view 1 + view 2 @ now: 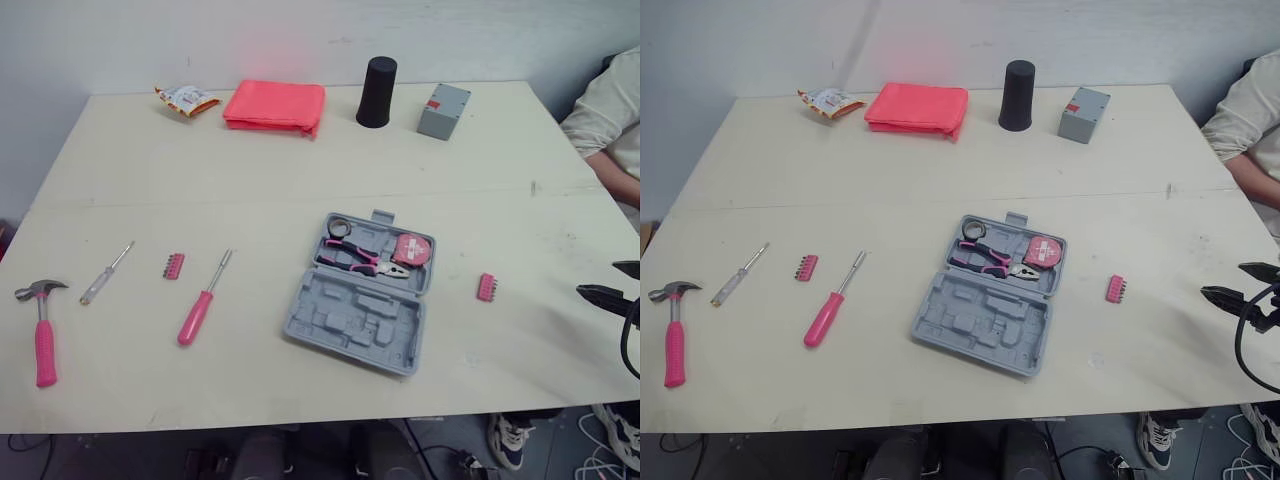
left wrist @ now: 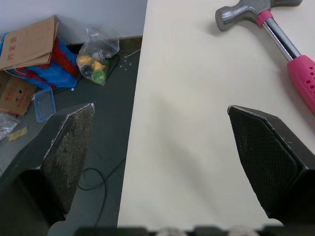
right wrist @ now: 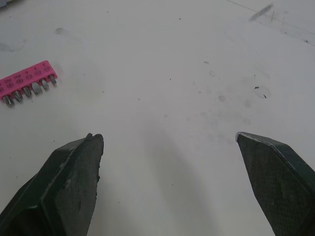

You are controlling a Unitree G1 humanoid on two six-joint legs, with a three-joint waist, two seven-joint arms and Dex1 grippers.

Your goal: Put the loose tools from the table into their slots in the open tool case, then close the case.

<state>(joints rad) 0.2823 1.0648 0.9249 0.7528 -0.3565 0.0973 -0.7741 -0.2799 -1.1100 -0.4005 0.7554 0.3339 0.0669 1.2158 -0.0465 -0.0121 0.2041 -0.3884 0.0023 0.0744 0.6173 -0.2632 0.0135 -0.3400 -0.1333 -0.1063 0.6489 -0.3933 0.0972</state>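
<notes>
The gray tool case lies open in the middle of the worktop. The right jaws are wide open and hold nothing, low over the right side of the worktop. A little pink strip of bits lies between them and the case, with its long side pointing away from the robot. These jaws are much nearer to it than the left jaws. The left jaws are open and empty too, by the hammer at the left edge.
</notes>
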